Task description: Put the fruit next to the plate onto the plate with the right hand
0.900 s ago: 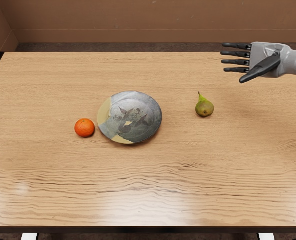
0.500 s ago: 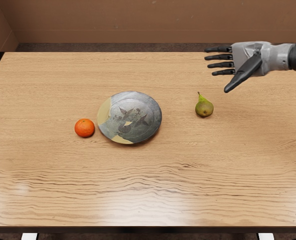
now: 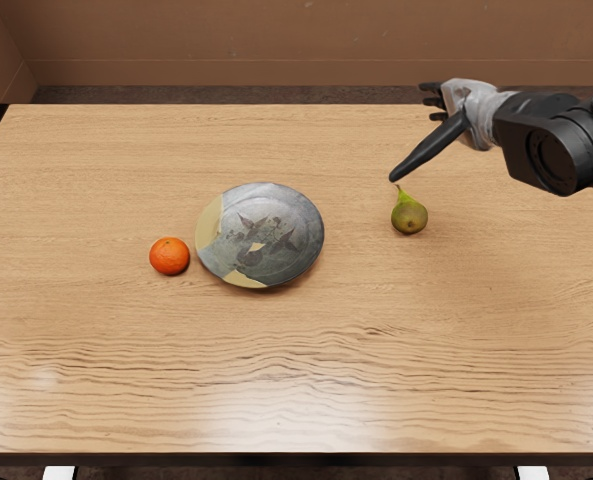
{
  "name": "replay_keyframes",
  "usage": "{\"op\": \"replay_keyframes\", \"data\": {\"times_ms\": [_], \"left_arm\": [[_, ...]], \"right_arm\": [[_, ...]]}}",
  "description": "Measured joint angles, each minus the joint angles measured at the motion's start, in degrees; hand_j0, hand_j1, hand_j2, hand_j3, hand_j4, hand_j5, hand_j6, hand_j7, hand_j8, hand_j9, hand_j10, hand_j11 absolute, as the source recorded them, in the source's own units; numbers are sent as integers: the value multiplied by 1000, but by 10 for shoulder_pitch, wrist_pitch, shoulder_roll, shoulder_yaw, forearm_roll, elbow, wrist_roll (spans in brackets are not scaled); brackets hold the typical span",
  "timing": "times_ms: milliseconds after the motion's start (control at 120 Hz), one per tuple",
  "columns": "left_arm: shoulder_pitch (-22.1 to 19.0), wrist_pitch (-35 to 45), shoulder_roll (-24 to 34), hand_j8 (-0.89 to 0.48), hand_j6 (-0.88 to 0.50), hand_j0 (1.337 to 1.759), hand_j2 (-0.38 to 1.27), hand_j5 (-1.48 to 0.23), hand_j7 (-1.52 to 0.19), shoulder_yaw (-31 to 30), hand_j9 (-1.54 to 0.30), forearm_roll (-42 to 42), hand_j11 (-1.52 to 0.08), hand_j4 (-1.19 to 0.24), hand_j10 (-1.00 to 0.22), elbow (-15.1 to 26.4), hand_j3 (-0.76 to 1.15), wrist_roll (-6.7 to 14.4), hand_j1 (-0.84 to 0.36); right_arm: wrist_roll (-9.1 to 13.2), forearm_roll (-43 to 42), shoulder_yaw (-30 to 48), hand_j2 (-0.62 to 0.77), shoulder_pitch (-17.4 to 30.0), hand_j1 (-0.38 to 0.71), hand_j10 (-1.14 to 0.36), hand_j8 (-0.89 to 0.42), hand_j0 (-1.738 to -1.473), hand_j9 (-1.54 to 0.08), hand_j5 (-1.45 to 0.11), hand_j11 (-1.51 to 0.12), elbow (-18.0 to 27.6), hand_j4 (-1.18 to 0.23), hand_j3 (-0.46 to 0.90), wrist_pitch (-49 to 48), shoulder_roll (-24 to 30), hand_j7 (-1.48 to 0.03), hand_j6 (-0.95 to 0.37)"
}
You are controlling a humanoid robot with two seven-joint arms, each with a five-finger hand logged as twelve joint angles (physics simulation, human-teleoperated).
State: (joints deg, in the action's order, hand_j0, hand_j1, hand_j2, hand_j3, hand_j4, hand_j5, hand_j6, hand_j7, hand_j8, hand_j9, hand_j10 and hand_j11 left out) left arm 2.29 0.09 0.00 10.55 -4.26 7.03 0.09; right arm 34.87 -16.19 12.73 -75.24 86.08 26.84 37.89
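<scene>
Hovering well right of the plate [image 3: 260, 236], the right hand [image 3: 457, 106] is spread and empty, thumb angled toward the pear [image 3: 409, 216]. The orange [image 3: 169, 255] lies just left of the plate. 0 fruits are plated; grasp, carry and release remain.

Wooden table [image 3: 376, 350], brown wall [image 3: 276, 40] behind far edge.

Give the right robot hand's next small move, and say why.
Probably lower the right robot hand onto the pear and close around it. The hand hangs open above and behind the pear, one fingertip near its stem, holding nothing. The pear lies apart from the plate, which holds no fruit.
</scene>
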Motion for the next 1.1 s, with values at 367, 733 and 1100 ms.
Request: {"op": "replay_keyframes", "data": {"times_ms": [367, 733, 1100], "left_arm": [[0, 0, 0, -21, -21, 1658, 4, -27, -27, 0, -27, 0, -26, -21, -21, 0, 0, 0, 325], [0, 0, 0, -21, -21, 1658, 4, -27, -27, 0, -27, 0, -27, -21, -21, 0, 0, 0, 325], [0, 0, 0, -21, -21, 1658, 4, -27, -27, 0, -27, 0, -26, -21, -21, 0, 0, 0, 325]], "right_arm": [[1, -17, -75, 0, -9, -349, -1, -1, -1658, 0, 0, 0, -8, -1, 0, 74, -39, 0, -1], [1, -16, -135, 0, -14, -347, -2, -2, -1658, -2, -2, -2, -65, -2, 0, 82, -96, -2, -2], [1, -42, -176, -7, -10, -300, -42, -42, -1658, -53, -53, -53, -110, -41, 0, 82, -166, -53, -42]]}}
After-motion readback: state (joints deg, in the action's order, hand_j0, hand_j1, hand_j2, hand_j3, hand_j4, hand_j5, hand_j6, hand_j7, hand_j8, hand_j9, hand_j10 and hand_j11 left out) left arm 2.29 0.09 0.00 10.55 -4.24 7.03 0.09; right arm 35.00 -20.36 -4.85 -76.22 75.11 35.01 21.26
